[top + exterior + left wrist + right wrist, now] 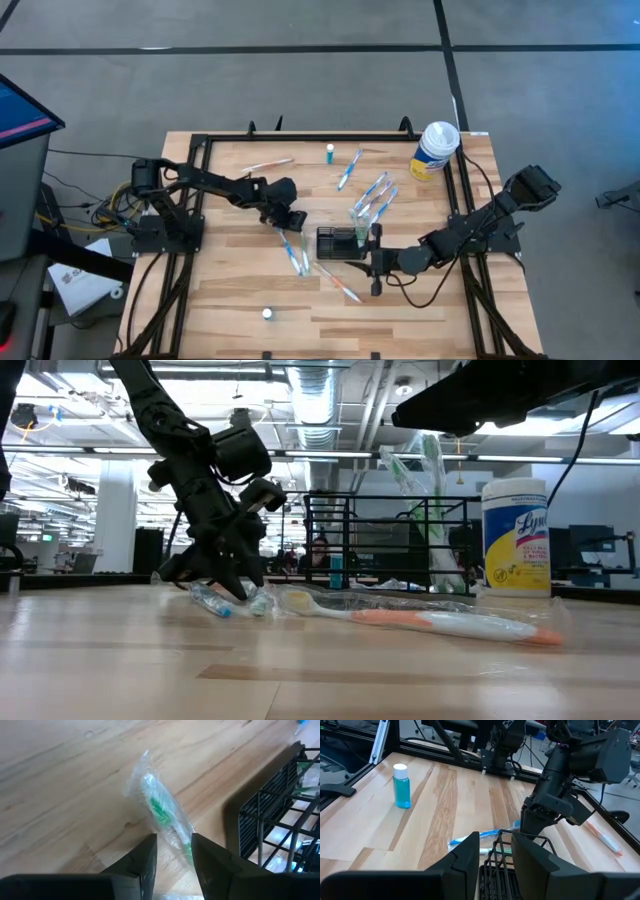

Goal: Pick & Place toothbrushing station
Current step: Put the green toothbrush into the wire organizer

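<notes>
Roughly midway: the toothbrushing station sits mid-table, the right gripper part open above its right end, while the left gripper is part open around a wrapped green toothbrush (several others lie loose).

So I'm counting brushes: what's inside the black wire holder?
The black wire holder has wrapped toothbrushes standing in it, green ones showing. The right hand covers its near edge, so an exact count isn't possible.
</notes>
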Robot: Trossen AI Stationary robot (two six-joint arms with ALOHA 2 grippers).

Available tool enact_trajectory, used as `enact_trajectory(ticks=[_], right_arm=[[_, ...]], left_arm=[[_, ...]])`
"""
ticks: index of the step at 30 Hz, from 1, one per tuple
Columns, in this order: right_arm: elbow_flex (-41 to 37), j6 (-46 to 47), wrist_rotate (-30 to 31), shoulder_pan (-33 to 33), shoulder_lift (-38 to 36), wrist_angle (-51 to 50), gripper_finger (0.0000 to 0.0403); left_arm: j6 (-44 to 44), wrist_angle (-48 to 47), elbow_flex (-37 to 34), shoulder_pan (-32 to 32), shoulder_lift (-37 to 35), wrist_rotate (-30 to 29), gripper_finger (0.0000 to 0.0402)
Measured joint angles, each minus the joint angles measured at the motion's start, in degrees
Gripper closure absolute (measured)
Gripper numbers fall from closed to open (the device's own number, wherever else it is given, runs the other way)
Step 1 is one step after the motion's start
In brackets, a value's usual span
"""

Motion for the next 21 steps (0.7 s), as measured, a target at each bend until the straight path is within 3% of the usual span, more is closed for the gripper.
enact_trajectory(ticks=[12, 21], right_arm=[[0.0, 0.0, 0.9, 0.0, 0.0, 0.0, 0.0300], [0.0, 0.0, 0.9, 0.0, 0.0, 0.3, 0.0300]], left_arm=[[-3.1, 3.1, 0.0, 0.0, 0.2, 0.2, 0.0285], [-2.7, 3.6, 1.2, 0.1, 4.5, 1.5, 0.0299]])
